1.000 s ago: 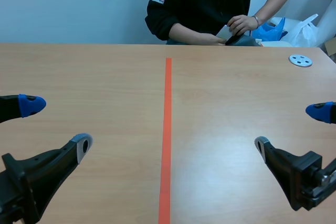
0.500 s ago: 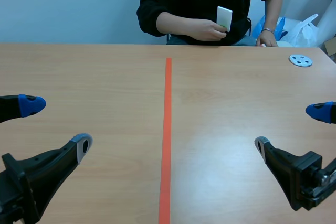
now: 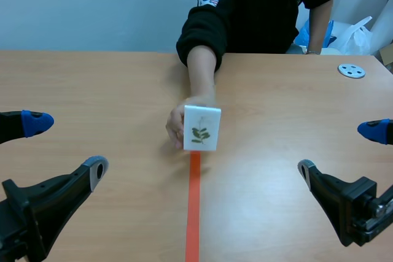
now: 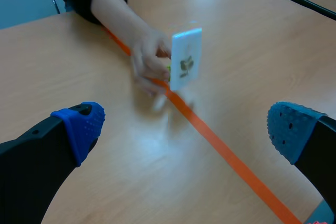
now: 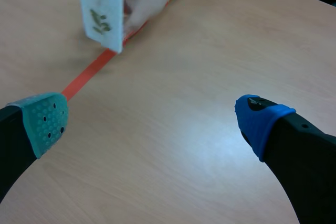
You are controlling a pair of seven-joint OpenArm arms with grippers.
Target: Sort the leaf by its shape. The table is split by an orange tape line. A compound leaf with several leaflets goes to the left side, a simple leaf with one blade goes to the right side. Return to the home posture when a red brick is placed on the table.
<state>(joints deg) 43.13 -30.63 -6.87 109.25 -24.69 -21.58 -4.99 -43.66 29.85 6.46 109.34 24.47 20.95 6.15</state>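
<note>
Leaf card (image 3: 202, 128) shows leaflets only in scene view.

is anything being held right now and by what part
The person's hand holds the white leaf card upright over the orange tape line, gripping one side edge. The left gripper and right gripper are open and hold nothing.

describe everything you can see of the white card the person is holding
The white card is a stiff-looking rectangle with rounded corners, printed with a green sprig of several small leaflets on one stem. It stands upright, face toward the near side of the table, over the orange tape line. A person's hand grips it from behind at one edge. Whether its lower edge rests on the table cannot be told.
</note>
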